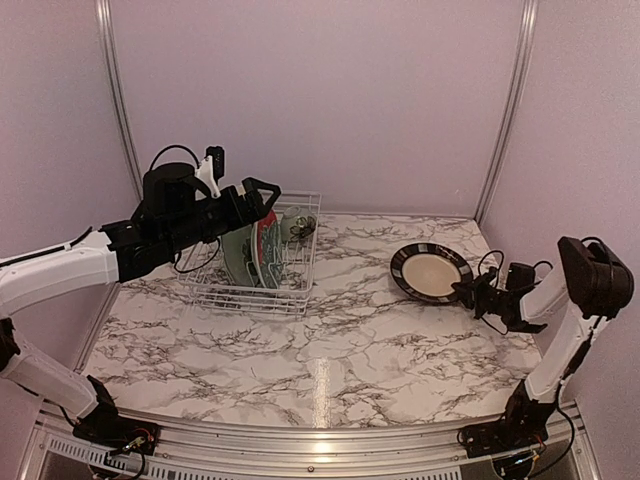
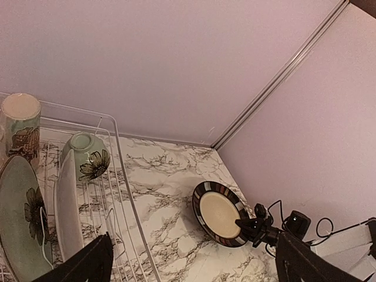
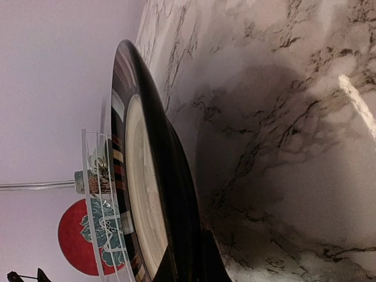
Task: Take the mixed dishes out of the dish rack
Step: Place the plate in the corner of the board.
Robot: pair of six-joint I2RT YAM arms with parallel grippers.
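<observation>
The white wire dish rack stands at the back left. It holds a pale green plate with a floral mark, a cream floral mug and a small pale green bowl. My left gripper hovers above the rack's middle, open wide and empty, with one finger at each lower corner of the left wrist view. The cream plate with the dark striped rim is out of the rack at the right, low over the table. My right gripper is shut on its near right rim.
A red patterned plate with a white back stands on edge beside the green one in the rack. Pink walls close in the back and both sides. The marble table stretches between rack and striped plate.
</observation>
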